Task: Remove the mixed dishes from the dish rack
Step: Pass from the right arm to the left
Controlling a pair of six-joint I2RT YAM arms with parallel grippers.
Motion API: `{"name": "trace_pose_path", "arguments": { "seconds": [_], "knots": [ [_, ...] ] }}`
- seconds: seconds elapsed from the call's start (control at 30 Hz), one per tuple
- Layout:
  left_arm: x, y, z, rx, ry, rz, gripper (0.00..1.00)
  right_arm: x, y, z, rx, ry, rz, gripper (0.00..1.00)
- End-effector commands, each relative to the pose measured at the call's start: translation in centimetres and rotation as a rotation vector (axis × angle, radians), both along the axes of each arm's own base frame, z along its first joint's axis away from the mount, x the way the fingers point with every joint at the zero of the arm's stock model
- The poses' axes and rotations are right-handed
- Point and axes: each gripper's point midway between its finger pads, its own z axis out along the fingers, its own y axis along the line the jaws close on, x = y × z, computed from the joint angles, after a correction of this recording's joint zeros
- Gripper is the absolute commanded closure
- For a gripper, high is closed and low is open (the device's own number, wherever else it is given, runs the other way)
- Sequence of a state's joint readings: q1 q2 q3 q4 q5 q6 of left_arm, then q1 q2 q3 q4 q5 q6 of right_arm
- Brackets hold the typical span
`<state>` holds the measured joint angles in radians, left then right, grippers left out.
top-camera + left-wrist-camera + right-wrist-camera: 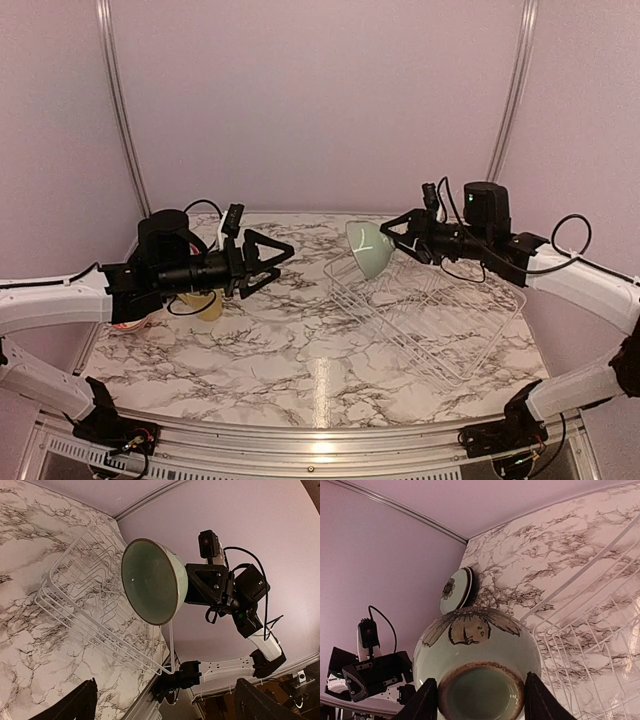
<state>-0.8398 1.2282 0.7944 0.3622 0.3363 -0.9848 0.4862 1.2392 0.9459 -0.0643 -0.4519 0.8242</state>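
My right gripper (pixel 398 240) is shut on the pale green bowl (pixel 368 247) and holds it on its side in the air above the far left corner of the white wire dish rack (pixel 440 320). In the right wrist view the fingers (pixel 422 702) clamp the bowl's base (pixel 477 645), which has a brown flower on its side. The rack looks empty. My left gripper (pixel 268 262) is open and empty, held above the table left of the rack and pointing at the bowl (pixel 150 580). A yellow mug (pixel 207 305) stands under the left arm.
A stack of plates (pixel 456 589) lies at the table's left side; in the top view it is mostly hidden under the left arm (pixel 130 318). Bare marble table (pixel 290 350) lies between the arms. Purple walls enclose the back and sides.
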Motion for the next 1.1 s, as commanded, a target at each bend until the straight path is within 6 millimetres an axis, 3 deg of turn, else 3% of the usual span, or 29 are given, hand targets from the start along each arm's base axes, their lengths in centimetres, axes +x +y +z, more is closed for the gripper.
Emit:
{"name": "trace_pose_path", "arguments": {
  "seconds": [0.0, 0.27, 0.47, 0.7, 1.07],
  "knots": [
    [0.1, -2.2, 3.1, -0.135, -0.032, -0.050, 0.02, -0.5, 4.0, 7.1, 0.174, -0.147, 0.103, 0.76],
    [0.9, -4.3, 3.6, -0.194, -0.025, -0.074, 0.07, -1.9, 8.8, 7.3, 0.242, -0.133, 0.219, 0.77],
    [0.6, -5.0, 3.6, -0.235, -0.010, -0.097, 0.16, -3.1, 11.3, 6.8, 0.270, -0.108, 0.287, 0.77],
    [0.8, -4.7, 3.3, -0.250, 0.000, -0.077, 0.37, -3.8, 12.2, 6.7, 0.288, -0.099, 0.319, 0.77],
    [0.6, -4.3, 4.0, -0.280, 0.000, -0.070, 0.80, -4.5, 12.3, 7.3, 0.320, -0.134, 0.355, 0.76]
  ]
}}
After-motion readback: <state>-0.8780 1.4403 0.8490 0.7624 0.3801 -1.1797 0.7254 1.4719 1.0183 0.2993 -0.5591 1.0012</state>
